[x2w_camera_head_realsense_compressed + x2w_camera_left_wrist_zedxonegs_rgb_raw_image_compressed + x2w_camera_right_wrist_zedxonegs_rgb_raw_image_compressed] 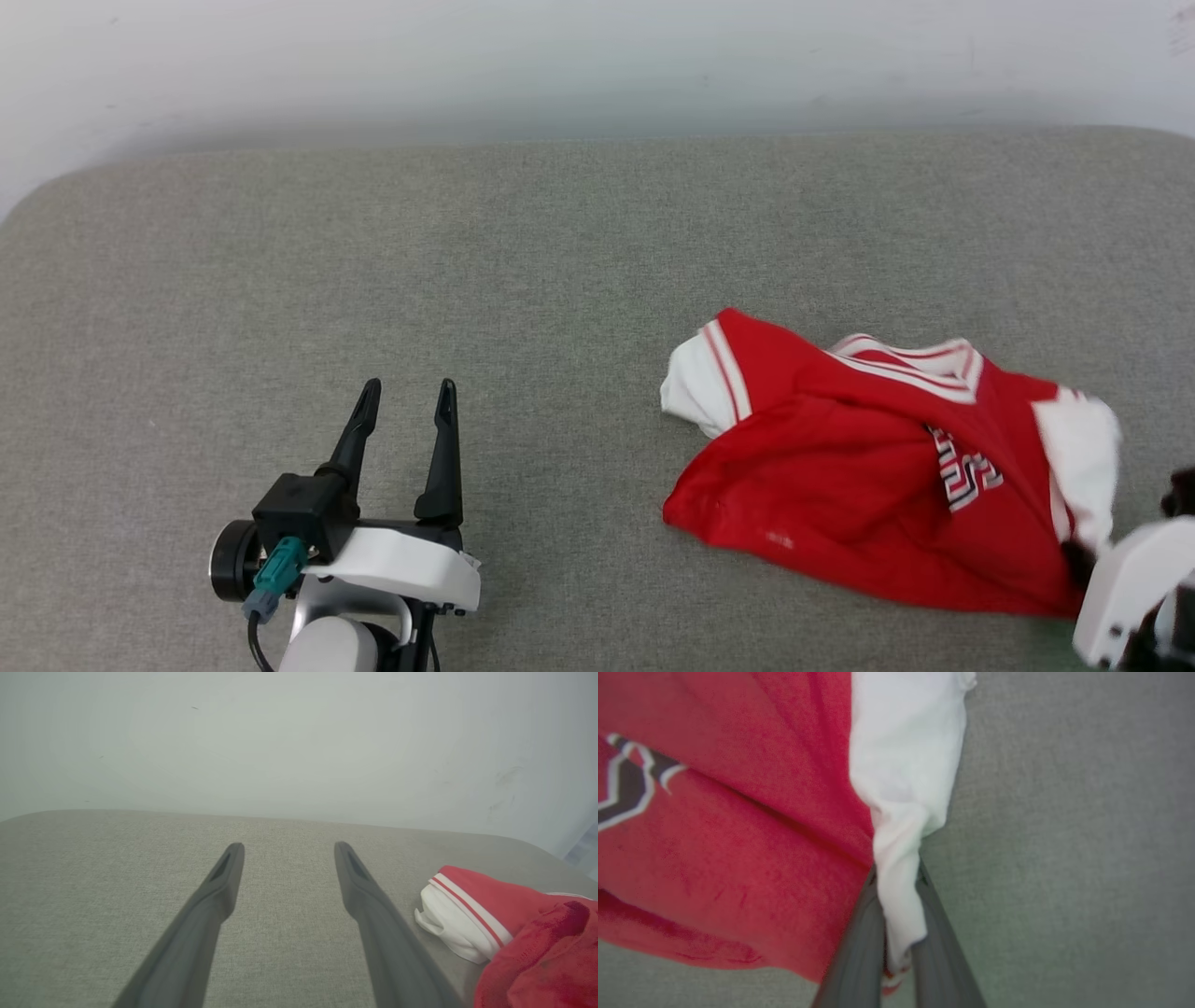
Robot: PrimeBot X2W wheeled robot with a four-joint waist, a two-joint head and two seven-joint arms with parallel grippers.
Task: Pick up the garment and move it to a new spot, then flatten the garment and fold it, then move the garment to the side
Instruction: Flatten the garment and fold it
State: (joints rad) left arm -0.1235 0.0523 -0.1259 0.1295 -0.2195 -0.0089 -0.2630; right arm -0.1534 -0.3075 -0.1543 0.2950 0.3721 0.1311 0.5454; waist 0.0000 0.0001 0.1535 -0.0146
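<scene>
2 grippers sit at the near edge of the head view. The left gripper [409, 387] is at 7 o'clock, its fingers spread wide with nothing between them. The right gripper [896, 879] is at 4 o'clock, its fingers pinched together on cloth. That cloth belongs to the garment [840, 476], which lies crumpled on the grey padded table [560, 233]. It is at 3 o'clock from the left gripper and well apart from it. Its long axis runs roughly from 10 to 4 o'clock. The white sleeve [906, 765] in the right gripper's hold is at the 4 o'clock end, and the other white sleeve [695, 392] is at the 10 o'clock end. The right arm is the nearer of the 2, and I judge a lift would trail the red body after that sleeve. Toward 12 o'clock, bare table runs to a pale wall [560, 56].
</scene>
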